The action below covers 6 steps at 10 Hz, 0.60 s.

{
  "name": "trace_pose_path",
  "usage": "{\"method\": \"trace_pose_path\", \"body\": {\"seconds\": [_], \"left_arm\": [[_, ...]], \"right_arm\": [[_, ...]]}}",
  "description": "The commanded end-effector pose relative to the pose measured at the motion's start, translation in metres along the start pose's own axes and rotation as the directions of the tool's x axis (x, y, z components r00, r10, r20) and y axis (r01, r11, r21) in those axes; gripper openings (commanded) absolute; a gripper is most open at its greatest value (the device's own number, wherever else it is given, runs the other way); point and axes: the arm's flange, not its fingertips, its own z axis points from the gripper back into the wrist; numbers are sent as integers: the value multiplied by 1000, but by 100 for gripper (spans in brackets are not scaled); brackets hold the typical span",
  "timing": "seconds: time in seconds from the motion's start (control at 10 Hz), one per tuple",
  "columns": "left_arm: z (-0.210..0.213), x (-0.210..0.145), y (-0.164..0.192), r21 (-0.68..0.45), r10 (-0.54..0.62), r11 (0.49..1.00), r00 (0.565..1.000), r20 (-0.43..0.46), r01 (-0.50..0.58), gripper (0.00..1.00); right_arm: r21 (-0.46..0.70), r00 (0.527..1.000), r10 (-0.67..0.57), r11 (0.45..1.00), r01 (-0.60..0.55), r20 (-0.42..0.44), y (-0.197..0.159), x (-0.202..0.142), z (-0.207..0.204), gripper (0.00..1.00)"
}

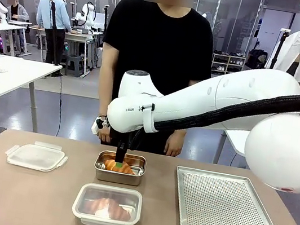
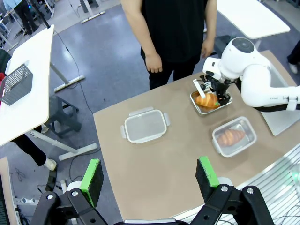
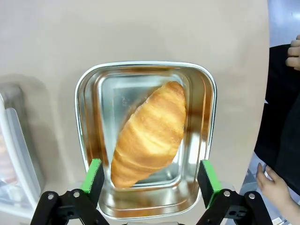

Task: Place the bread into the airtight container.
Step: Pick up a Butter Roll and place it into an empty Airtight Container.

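A: Hovering over the open metal container (image 3: pixel 145 140), the right end effector (image 3: pixel 150 176) has its green pads spread wide on either side of the bread (image 3: pixel 150 133), touching nothing.

B: So the bread lies inside that container?

A: Yes, a golden croissant-shaped piece lying diagonally on the steel bottom. From the front, the container (image 1: pixel 120 168) sits mid-tabletop (image 1: pixel 11 193), just beyond a second container (image 1: pixel 107 208) with a clear lid on and another bread (image 1: pixel 107 208) inside.

B: And the left end effector (image 2: pixel 150 176)?

A: Its fingers stand well apart too, high above the tabletop and holding nothing. Below it lies a loose clear lid (image 2: pixel 145 125), left of both containers.

B: Anything else?

A: A perforated metal tray (image 1: pixel 230 216) lies to the right, and a person (image 1: pixel 158 45) in black stands at the far edge, hands down.
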Motion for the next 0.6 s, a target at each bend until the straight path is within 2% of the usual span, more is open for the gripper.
{"method": "trace_pose_path", "body": {"seconds": [0.0,0.5], "left_arm": [[1,1,1,1,-3,1000,1000,1,3,100],[1,1,1,1,-3,1000,1000,1,3,100]], "right_arm": [[1,1000,3,1000,-3,1,2,3,0,100],[1,1000,3,1000,-3,1,2,3,0,100]]}}
